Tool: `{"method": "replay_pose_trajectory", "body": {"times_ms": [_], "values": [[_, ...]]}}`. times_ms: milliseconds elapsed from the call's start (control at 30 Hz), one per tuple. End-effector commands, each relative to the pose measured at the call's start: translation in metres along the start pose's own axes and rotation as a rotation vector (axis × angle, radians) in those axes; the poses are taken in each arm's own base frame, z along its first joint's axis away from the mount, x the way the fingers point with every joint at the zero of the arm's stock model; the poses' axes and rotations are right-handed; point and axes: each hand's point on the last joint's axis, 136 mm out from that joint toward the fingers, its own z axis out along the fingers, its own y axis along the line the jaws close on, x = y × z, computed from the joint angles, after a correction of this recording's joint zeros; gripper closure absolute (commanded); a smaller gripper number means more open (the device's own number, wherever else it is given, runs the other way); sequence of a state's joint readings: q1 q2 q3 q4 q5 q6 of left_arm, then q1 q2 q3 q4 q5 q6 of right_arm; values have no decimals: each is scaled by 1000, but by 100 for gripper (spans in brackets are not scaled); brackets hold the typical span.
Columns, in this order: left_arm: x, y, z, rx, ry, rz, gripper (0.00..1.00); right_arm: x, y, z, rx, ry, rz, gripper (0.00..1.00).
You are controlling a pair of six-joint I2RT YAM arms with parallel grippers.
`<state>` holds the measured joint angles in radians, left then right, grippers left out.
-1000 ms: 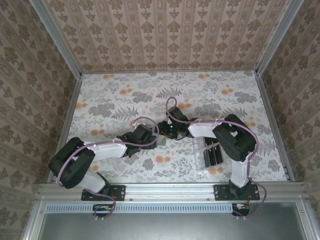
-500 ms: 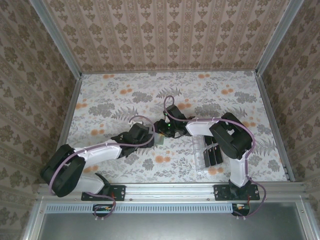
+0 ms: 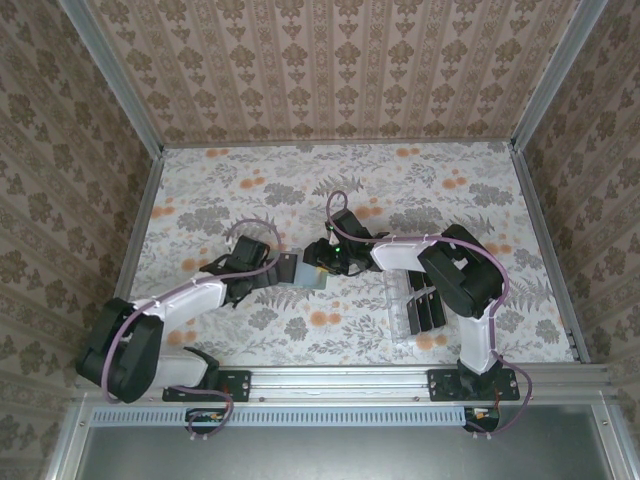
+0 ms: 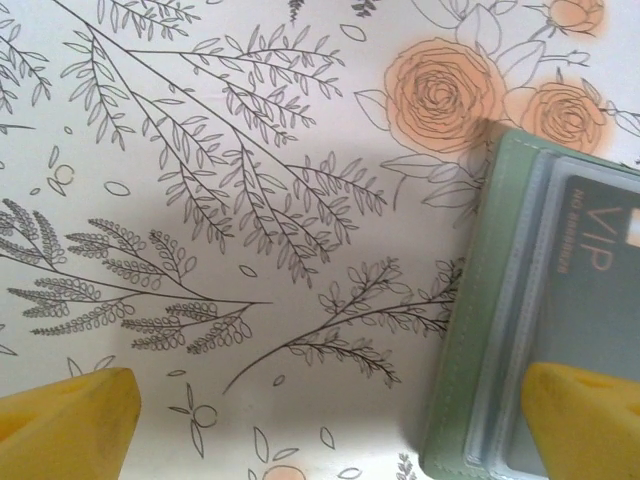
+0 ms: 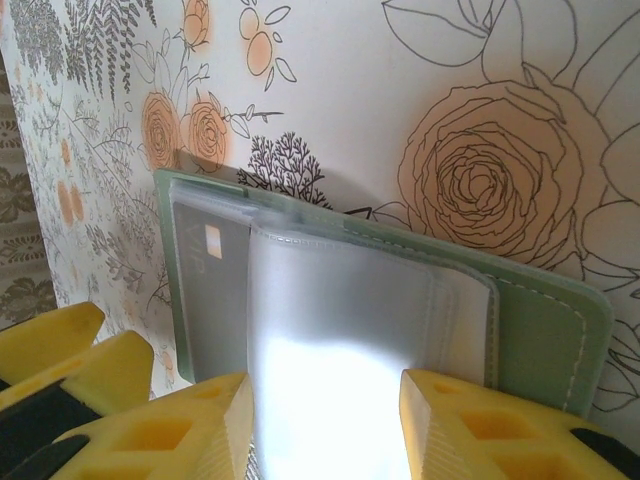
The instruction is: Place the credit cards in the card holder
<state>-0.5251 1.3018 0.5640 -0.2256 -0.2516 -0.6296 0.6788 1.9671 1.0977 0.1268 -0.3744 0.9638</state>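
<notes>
The card holder [image 5: 545, 335] lies open on the flowered table, sage green outside, with a pale grey-blue inner flap [image 5: 340, 330] raised. My right gripper [image 5: 325, 430] is part open around that flap, one yellow finger at each side. A dark credit card [image 5: 210, 290] sits in the holder's left pocket; in the left wrist view the same card [image 4: 590, 290] reads "VIP". My left gripper [image 4: 330, 430] is open, just left of the card holder [image 4: 470, 330], its right finger over the holder's edge. From above, the card holder [image 3: 300, 272] lies between the left gripper [image 3: 275, 268] and the right gripper [image 3: 318, 265].
A clear plastic slotted rack [image 3: 403, 305] stands right of the holder, under the right forearm, with black cards [image 3: 430, 308] in it. Patterned walls close in the table on three sides. Open table stretches behind and to the left.
My left gripper has drawn back to the left, away from the card holder, which now shows between the grippers. The right gripper has barely moved.
</notes>
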Motion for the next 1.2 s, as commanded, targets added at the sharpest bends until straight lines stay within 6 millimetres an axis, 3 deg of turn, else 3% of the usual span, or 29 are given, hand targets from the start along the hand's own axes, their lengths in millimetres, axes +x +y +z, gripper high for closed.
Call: {"method": "replay_pose_trajectory", "body": {"times_ms": [0,467,833,967,1167], "values": [[-3,-4,0,20,27,28,0,11,-18,-1,71,25,-11,55],[37,-5,14,23,123,52,0,22,-36,-6,131,38,-38,56],[76,-25,9,53,168,73,0,25,-55,-18,201,31,-48,56],[82,-26,6,58,167,66,0,20,-50,-22,186,25,-50,56],[70,-26,-1,49,134,81,0,17,-21,-18,73,45,-54,56]]}}
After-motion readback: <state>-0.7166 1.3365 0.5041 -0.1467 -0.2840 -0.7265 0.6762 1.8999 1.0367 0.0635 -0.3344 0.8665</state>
